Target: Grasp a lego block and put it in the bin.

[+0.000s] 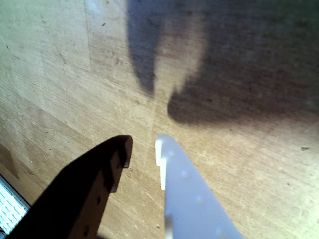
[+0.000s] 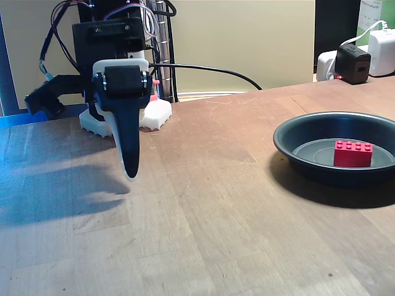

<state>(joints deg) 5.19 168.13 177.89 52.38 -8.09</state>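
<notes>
In the wrist view, the tool (image 1: 143,144) is seen above bare table (image 1: 60,59), its two fingers a narrow gap apart and nothing held between them. In the fixed view, the tool (image 2: 129,169) hangs over the left part of the table (image 2: 203,203). Farther right, well apart, the red lego block (image 2: 353,153) already lies inside the bin (image 2: 290,145), long axis left-right. The task is judged done.
</notes>
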